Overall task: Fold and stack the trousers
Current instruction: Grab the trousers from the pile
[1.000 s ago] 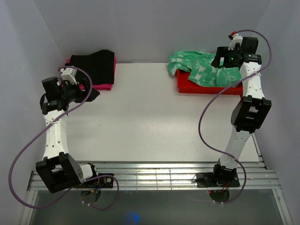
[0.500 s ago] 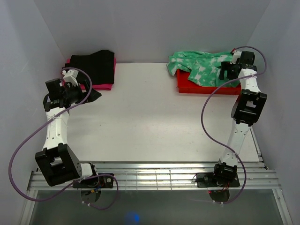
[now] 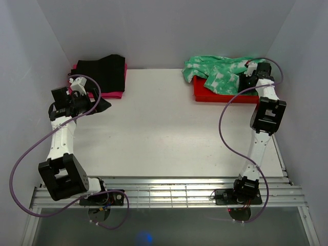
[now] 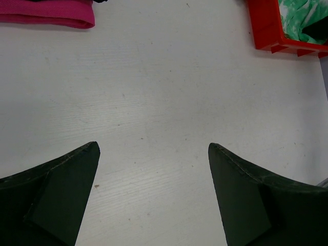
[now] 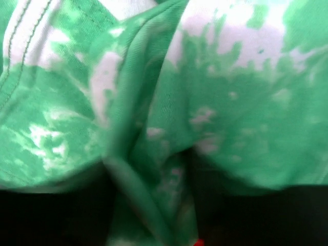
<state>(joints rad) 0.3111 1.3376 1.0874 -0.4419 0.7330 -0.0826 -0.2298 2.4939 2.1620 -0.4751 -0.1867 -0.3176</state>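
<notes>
Green cloth blotched with white, the trousers are heaped, crumpled, in and over a red bin at the bench's far right. The right pincer is pressed into the folds; its grip cannot be told. The left pincer is spread wide.

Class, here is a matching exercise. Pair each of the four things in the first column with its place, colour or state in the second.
Column one:
1 trousers
2 bin
3 black garment
4 left end effector

Column two:
A open, above bare table
B far left, on the pink garment
C red
D green and white, heaped in and over the bin

Pairs: 1-D, 2-C, 3-B, 4-A
</notes>
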